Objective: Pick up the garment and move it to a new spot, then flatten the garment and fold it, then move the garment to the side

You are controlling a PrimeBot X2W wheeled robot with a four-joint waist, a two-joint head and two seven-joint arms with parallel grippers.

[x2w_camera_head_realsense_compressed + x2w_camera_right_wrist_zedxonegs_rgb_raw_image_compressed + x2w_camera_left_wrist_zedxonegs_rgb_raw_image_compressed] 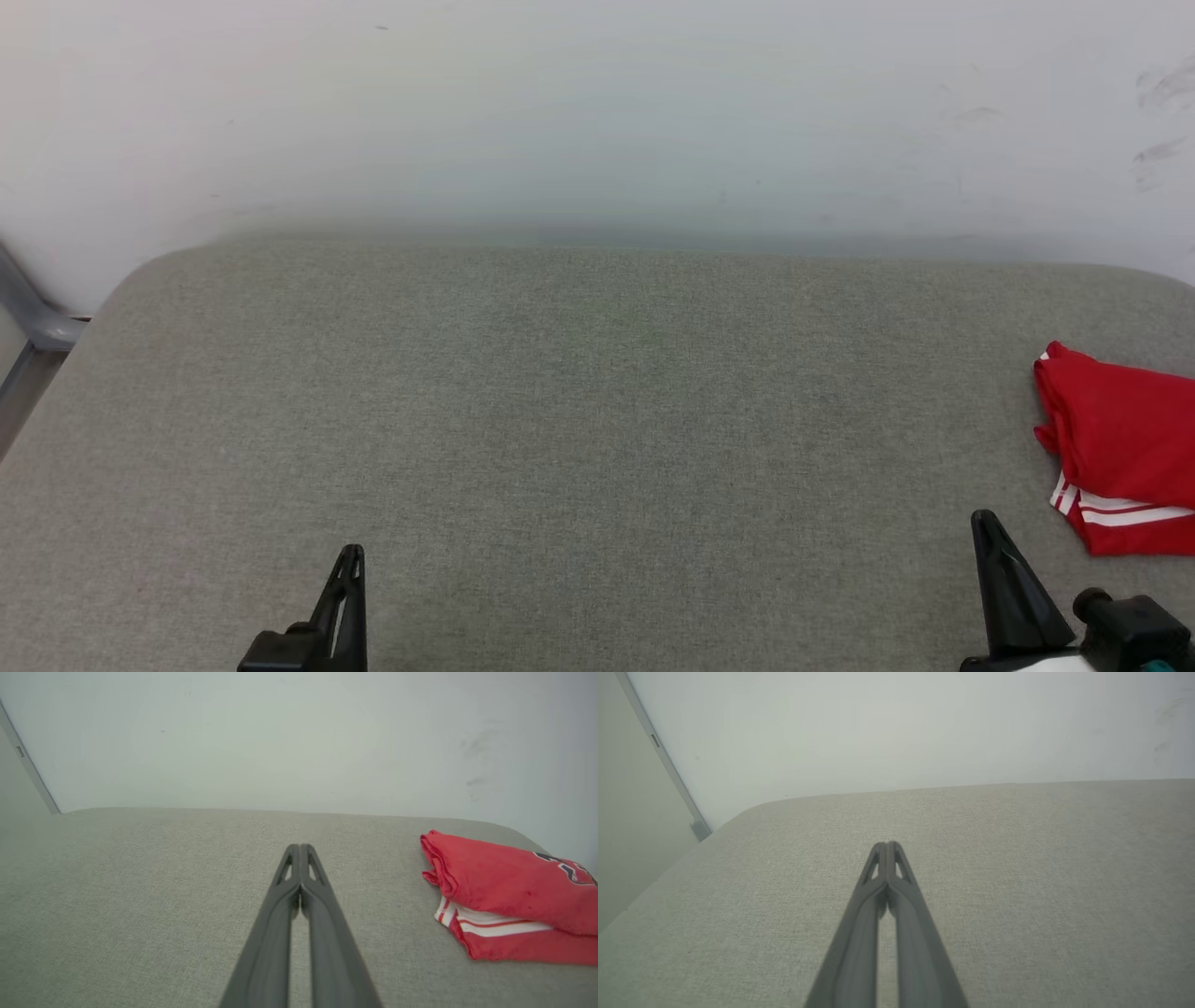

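Head view: the red jersey T-shirt [1116,439], folded with a white-striped sleeve end showing, lies at the right edge of the grey fabric-covered table [579,420]. It sits near the right fingers [982,523], to their right and apart from them. State of the right fingers: pressed together, holding nothing. The left fingers [351,558] are well apart from the shirt, pressed together, empty.
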